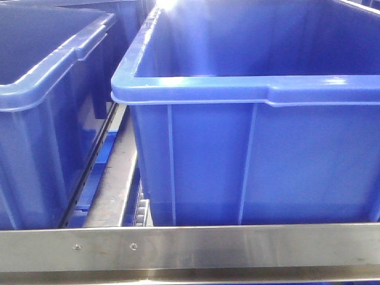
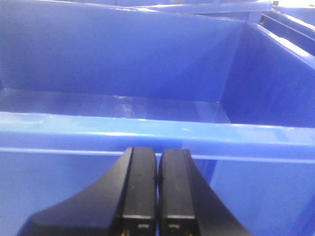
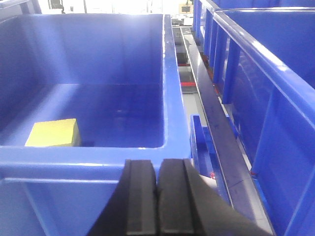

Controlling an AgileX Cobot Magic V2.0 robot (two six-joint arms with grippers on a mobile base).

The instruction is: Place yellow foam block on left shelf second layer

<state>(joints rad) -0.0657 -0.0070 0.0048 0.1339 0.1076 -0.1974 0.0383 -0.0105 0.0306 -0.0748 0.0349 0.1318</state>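
The yellow foam block (image 3: 53,133) lies on the floor of a blue bin (image 3: 167,88), near its front left, in the right wrist view. My right gripper (image 3: 157,169) is shut and empty, just outside the bin's near rim, to the right of the block. My left gripper (image 2: 158,157) is shut and empty, in front of the near wall of another blue bin (image 2: 147,132) whose floor looks bare. Neither gripper nor the block shows in the front view.
The front view shows two blue bins (image 1: 249,89) (image 1: 41,83) side by side behind a steel rail (image 1: 190,246). A steel shelf rail (image 3: 216,128) and another blue bin (image 3: 275,83) lie right of the block's bin.
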